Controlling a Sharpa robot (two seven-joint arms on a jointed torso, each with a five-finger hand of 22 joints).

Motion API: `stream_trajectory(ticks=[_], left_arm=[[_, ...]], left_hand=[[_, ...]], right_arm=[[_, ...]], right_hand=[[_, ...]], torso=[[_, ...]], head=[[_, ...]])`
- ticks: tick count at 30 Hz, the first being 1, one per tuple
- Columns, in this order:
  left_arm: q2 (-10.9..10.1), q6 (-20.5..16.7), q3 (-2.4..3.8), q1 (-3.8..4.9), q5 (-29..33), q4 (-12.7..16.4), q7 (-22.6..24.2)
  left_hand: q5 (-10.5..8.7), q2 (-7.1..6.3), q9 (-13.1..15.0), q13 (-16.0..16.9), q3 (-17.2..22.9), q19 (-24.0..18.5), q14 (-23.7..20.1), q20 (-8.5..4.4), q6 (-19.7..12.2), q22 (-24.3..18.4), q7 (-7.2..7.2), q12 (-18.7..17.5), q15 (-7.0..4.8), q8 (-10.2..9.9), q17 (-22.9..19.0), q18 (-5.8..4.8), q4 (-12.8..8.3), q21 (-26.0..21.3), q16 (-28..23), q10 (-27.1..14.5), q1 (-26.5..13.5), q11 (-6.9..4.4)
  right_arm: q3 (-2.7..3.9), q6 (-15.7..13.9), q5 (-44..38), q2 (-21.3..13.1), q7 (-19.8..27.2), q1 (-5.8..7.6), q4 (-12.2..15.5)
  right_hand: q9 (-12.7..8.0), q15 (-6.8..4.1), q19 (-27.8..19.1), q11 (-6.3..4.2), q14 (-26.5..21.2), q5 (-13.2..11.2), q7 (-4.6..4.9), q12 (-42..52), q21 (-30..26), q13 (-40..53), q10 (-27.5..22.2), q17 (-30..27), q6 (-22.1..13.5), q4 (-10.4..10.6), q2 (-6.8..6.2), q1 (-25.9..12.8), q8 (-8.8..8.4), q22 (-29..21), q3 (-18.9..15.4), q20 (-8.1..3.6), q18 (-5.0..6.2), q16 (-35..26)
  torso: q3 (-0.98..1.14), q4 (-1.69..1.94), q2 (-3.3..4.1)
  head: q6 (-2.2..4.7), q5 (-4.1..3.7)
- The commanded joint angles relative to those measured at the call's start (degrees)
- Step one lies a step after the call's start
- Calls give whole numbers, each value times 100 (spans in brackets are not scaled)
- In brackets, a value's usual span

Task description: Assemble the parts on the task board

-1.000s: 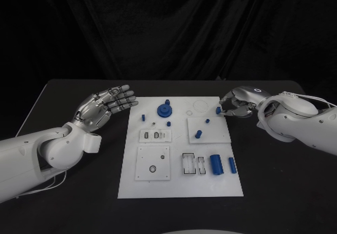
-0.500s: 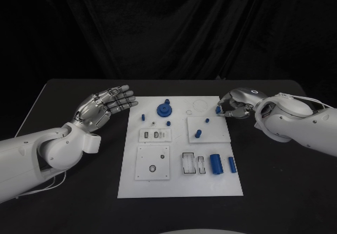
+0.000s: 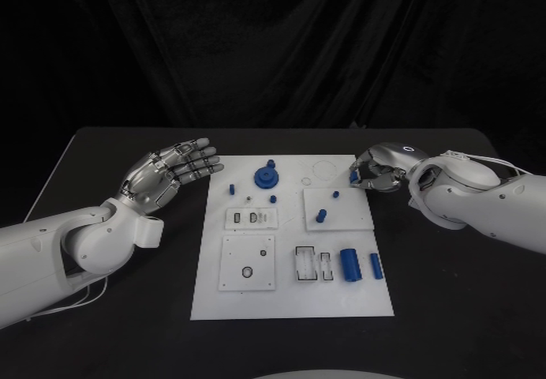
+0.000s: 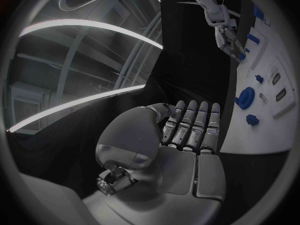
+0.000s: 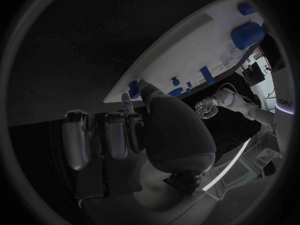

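The white task board (image 3: pixel 290 296) lies in the middle of the black table. My right hand (image 3: pixel 376 169) is at the board's far right corner, and its thumb and a finger are around a small blue part (image 3: pixel 354 178), not yet gripping it, at the board's edge. The right wrist view shows that blue part (image 5: pixel 134 90) between the fingertips against the board (image 5: pixel 187 50). My left hand (image 3: pixel 170 170) hovers left of the board, fingers spread and holding nothing; in the left wrist view the left hand (image 4: pixel 181 135) shows an empty palm.
On the board stand a blue round knobbed part (image 3: pixel 267 177), small blue pegs (image 3: pixel 232 189) and a peg (image 3: pixel 321 215) on a raised square. Two blue cylinders (image 3: pixel 350 266) lie near the right edge by empty slots (image 3: pixel 306 264).
My right hand has shifted slightly left toward the board's corner while the small blue part has stayed in place. The left hand has not moved.
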Motion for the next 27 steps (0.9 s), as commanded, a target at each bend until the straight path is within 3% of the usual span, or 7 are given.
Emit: stream_trajectory(ticks=[1, 8, 13, 15, 16, 19, 27], left_arm=[[7, 111, 5, -17, 12, 0, 112], [14, 131, 5, -35, 12, -10, 68], [18, 140, 5, -46, 12, -16, 49], [16, 141, 5, -50, 12, -18, 39], [15, 141, 5, -52, 12, -21, 34], [13, 140, 5, -56, 12, -27, 22], [-10, 144, 5, -65, 12, -26, 7]], left_hand=[[-4, 1, 6, 7, 34, 6, 21, 2, 17, -8, 61, 39, -20, 19, -7, -57, 10, 23, 23, 51, -45, 13], [-8, -2, 5, 7, 35, 4, 18, 2, 8, -9, 64, 37, -19, 17, -8, -57, 11, 22, 23, 52, -48, 14], [-8, -2, 5, 7, 35, 4, 18, 2, 8, -9, 64, 37, -19, 17, -8, -57, 11, 22, 23, 52, -48, 14], [-8, -2, 5, 7, 35, 4, 18, 2, 8, -9, 64, 37, -19, 17, -8, -57, 11, 22, 23, 52, -48, 14], [-8, -2, 5, 7, 35, 4, 18, 2, 8, -9, 64, 37, -19, 17, -8, -57, 11, 22, 23, 52, -48, 14], [-8, -2, 5, 7, 35, 4, 18, 2, 8, -9, 64, 37, -19, 17, -8, -57, 11, 22, 23, 52, -48, 14], [-12, -5, 4, 7, 37, 1, 14, 3, 12, -10, 69, 35, -18, 17, -10, -57, 11, 20, 23, 52, -52, 16]], right_arm=[[1, -77, -35, 14, 27, -20, -21], [1, -80, -35, 39, 34, -24, -46], [2, -114, -35, 44, 37, -25, -50], [2, -138, -35, 45, 36, -25, -51], [2, -151, -35, 46, 37, -25, -52], [2, -195, -35, 44, 42, -26, -48], [5, -561, -35, 47, 125, -22, -3]], right_hand=[[8, 28, 355, 52, 602, -41, 16, 16, -42, 1510, 607, 1509, 47, 7, -2, 44, 17, 1302, -37, 33, 61, 15], [42, 24, 353, 45, 602, -24, 5, 16, -47, 1510, 607, 1509, 144, -5, 3, 97, 66, 1300, -43, 32, 62, 15], [150, 17, 354, 39, 602, 165, -11, 16, -51, 1510, 607, 1509, 386, -25, 36, 178, 197, 1302, -34, 24, 62, 15], [200, 12, 357, 33, 602, 234, -25, 16, -50, 1510, 607, 1509, 482, -36, 49, 205, 265, 1304, -30, 21, 61, 15], [290, 3, 355, 19, 602, 320, -59, 16, -54, 1510, 607, 1509, 662, -71, 70, 259, 412, 1303, -22, 12, 63, 15], [428, -18, 350, -8, 602, 346, -109, 16, -64, 1510, 607, 1509, 812, -102, 95, 291, 612, 1300, -46, -6, 65, 15], [588, -30, 352, -9, 602, 401, -142, 16, -65, 1510, 607, 1509, 852, -139, 147, 340, 811, 1303, -62, -22, 64, 15]], torso=[[-2, -2, 0], [-3, 0, 0], [-3, 1, 0], [-2, -2, -1], [-3, -1, -1], [-6, 2, -1], [-2, -2, -2]], head=[[-7, 2], [-12, 0], [-18, 3], [-15, 4], [-13, 6], [-12, 6], [-13, 33]])
